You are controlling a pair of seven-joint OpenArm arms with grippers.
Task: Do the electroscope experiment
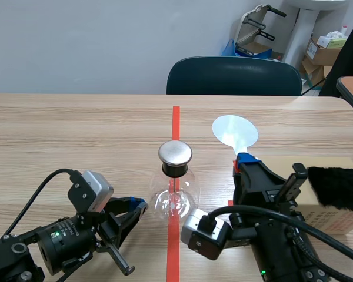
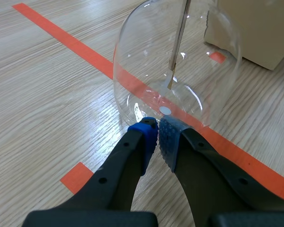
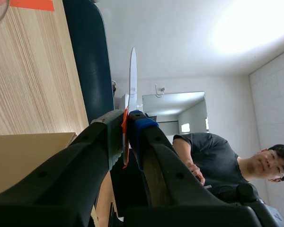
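Electroscope (image 1: 175, 185) sits dead centre of the frame on the orange-red tape line (image 1: 176, 117), a clear glass flask with a shiny metal cap (image 1: 175, 153). Left gripper (image 2: 157, 130) comes in from lower left, fingers pinched together on nothing, blue pads right at the foot of the glass, can't tell if they touch. Right gripper (image 3: 128, 120), centre-right, is clamped on the stem of a pale round disc (image 1: 235, 130) held out flat beyond its fingertips, with a cardboard box (image 1: 329, 218) and black furry cloth (image 1: 336, 188) at the right edge.
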